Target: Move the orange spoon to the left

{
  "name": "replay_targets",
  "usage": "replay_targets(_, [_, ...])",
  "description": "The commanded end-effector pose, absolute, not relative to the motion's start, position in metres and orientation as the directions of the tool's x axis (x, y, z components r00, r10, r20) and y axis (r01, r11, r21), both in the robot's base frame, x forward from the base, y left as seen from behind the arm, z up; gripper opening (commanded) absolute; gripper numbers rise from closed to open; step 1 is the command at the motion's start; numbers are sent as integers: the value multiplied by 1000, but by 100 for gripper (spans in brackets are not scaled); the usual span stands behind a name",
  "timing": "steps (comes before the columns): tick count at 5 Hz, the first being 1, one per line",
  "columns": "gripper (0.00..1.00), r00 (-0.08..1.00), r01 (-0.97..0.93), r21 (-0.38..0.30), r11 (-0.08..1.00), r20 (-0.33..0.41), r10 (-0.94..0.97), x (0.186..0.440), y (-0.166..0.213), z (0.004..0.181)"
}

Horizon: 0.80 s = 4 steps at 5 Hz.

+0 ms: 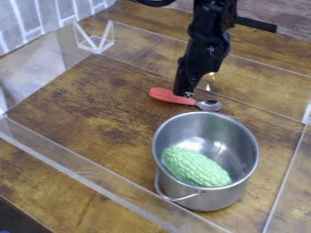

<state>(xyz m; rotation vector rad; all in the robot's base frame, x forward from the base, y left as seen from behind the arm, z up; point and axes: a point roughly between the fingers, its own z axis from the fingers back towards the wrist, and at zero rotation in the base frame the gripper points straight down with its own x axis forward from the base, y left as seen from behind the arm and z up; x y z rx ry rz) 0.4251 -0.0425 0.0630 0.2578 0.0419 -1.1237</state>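
Observation:
The orange spoon (174, 96) lies flat on the wooden table, its red-orange handle pointing left and its shiny silver bowl (210, 105) to the right, just behind the pot. My black gripper (186, 90) comes straight down toward the right part of the handle. Its fingers are at the far edge of the handle, which still rests on the table. The part of the handle under the fingers is hidden.
A steel pot (206, 159) with a bumpy green vegetable (195, 167) inside stands in front of the spoon. Clear acrylic walls (73, 155) fence the wooden table (85, 100). A clear stand (93, 38) sits at the back left.

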Motion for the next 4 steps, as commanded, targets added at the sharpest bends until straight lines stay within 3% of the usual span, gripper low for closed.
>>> replay_targets(1, [0, 471, 862, 270, 430, -109, -876, 437, -36, 88])
replay_targets(4, [0, 502, 829, 326, 455, -72, -862, 440, -32, 86])
